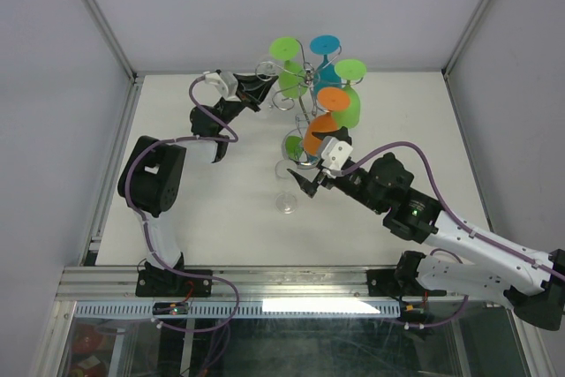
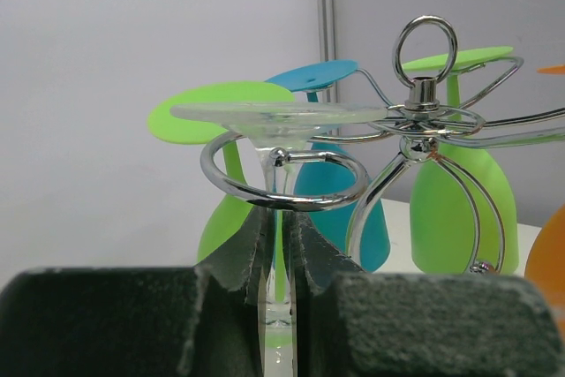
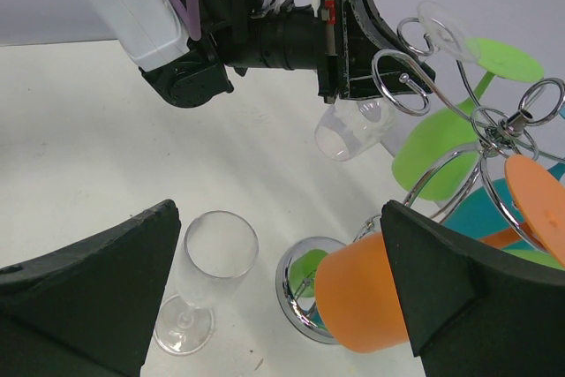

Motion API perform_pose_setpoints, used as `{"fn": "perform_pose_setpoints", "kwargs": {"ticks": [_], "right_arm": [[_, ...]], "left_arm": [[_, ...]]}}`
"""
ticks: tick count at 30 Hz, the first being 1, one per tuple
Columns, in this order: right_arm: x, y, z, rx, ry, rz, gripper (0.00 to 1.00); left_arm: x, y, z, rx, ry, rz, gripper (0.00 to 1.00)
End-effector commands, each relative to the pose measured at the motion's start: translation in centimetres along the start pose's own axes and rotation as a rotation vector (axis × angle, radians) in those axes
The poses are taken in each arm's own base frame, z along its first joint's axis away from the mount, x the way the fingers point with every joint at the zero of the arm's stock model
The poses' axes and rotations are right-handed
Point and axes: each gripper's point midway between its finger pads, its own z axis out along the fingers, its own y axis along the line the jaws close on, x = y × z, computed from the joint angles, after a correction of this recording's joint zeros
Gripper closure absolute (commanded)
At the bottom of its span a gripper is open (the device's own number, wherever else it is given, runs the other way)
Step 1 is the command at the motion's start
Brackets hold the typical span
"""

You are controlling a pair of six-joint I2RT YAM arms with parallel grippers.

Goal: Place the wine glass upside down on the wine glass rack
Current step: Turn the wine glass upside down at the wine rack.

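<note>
Clear upright glass (image 3: 207, 258) on the bench (image 3: 79, 121), lower left in the right wrist view, nearest us. Right tool (image 3: 278, 280) hangs over it, jaws spread wide, nothing in them. Just past that, at lower centre, we see the round base of the wine glass rack (image 3: 290, 290), with an orange glass (image 3: 362, 302) hung bowl-down beside it.

Further back, in the left wrist view, the left tool (image 2: 281, 253) is pinched shut on the stem of the wine glass (image 2: 274, 114). The glass is already inverted: foot disc on top, bowl below the pads. We read the stem as roughly vertical and passing inside one chrome scroll loop (image 2: 282, 203), with the foot just above the wire. We can't tell whether foot and wire touch yet.

The next move turns on one relation: the glass's long axis is vertical and its seat lies directly under the foot. We'd expect a short straight drop along the stem, then release, with the pads backing out on the near side. The left arm is on it. The right arm is well apart from that loop and not needed. The risk is letting go before the foot bears on the wire.

Farthest back, a green glass (image 2: 221, 112) and a blue glass (image 2: 313, 72) hang behind the loop.
</note>
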Motion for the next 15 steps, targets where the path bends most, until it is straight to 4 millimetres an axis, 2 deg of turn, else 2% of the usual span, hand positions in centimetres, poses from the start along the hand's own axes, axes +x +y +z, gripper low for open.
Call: {"fn": "perform_pose_setpoints", "kwargs": {"ticks": [1,15], "right_arm": [[-1.8,-0.4,0.1,0.011,-0.062,0.012,0.0],[-1.5,-0.3,0.0,0.009,-0.056,0.011,0.0]], "left_arm": [[-7.1,0.2,1.1,0.025,-0.187,0.125,1.0],[-8.4,0.0,0.6,0.039,-0.198,0.155,1.0]]}}
